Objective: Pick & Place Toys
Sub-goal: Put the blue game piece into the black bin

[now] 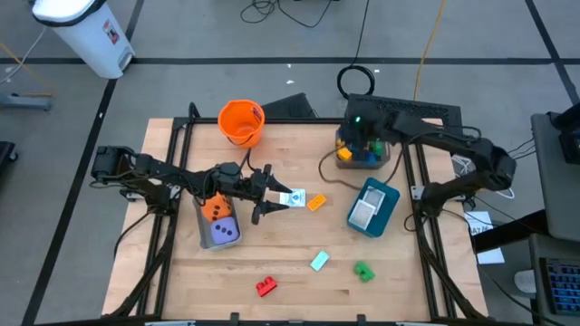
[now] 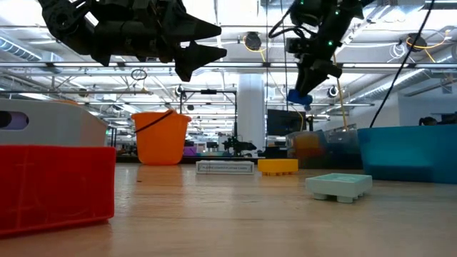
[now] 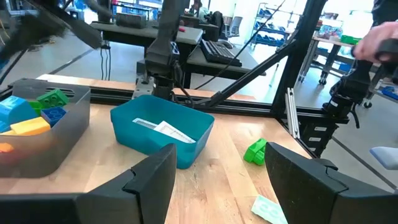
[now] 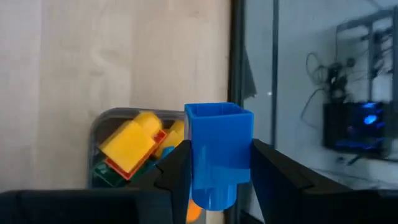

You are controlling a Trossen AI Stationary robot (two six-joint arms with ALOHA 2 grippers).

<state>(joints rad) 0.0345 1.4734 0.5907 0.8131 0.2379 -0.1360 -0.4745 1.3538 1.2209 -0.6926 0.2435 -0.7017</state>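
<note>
My right gripper (image 4: 217, 168) is shut on a blue block (image 4: 217, 146) above the far grey bin (image 1: 365, 152), which holds yellow, green and blue blocks. My left gripper (image 1: 268, 196) is open and empty, raised over the table's middle, next to a white card (image 1: 292, 197) and an orange block (image 1: 315, 203). A red block (image 1: 265, 287), a pale teal block (image 1: 319, 262) and a green block (image 1: 363, 271) lie on the table near its front. An orange die (image 1: 216, 210) and a purple die (image 1: 224, 232) lie in the left grey bin. My right gripper pinches the blue block's two opposite sides (image 4: 194, 155) between its two fingers. The fingers point down from above. The block is lifted clear, over the far grey bin (image 4: 112, 121).
A teal bin (image 1: 388, 210) with white cards stands right of centre. An orange bucket (image 1: 240, 122) stands at the far edge. Black frame rails run along the table's left and right sides. Bare wood lies at the front left.
</note>
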